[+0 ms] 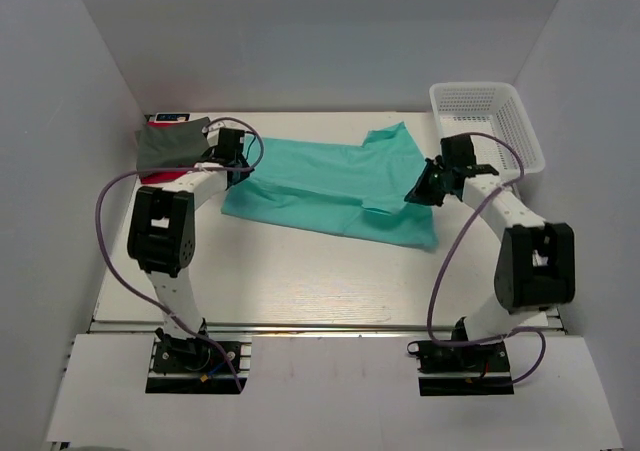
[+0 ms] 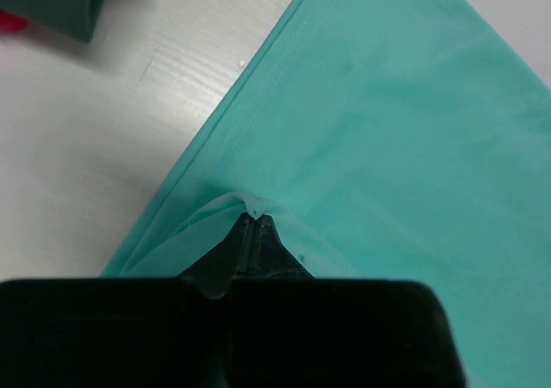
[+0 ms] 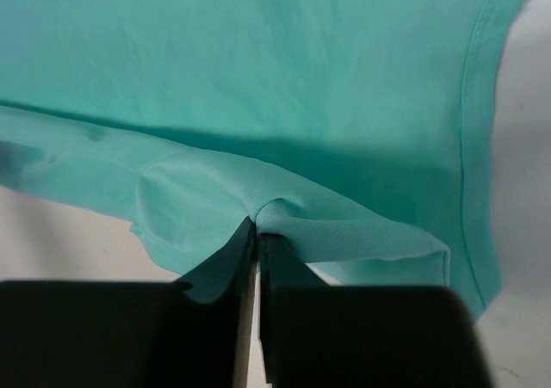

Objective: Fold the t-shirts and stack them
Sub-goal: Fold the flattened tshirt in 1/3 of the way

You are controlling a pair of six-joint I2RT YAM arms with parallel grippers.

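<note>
A teal t-shirt (image 1: 330, 186) lies spread across the middle of the table, partly folded. My left gripper (image 1: 238, 167) is shut on a pinch of the teal t-shirt (image 2: 379, 121) at its left edge, the cloth bunched at my gripper (image 2: 255, 216). At the shirt's right side my right gripper (image 1: 422, 191) is shut on a fold of the teal t-shirt (image 3: 258, 78), the fabric hanging from that gripper's fingertips. A folded dark grey-green t-shirt (image 1: 172, 143) sits at the back left on top of a red one (image 1: 160, 176).
A white mesh basket (image 1: 490, 121) stands at the back right, close behind my right arm. The grey-green shirt's corner (image 2: 73, 5) shows at the left wrist view's top left. White walls enclose the table on three sides.
</note>
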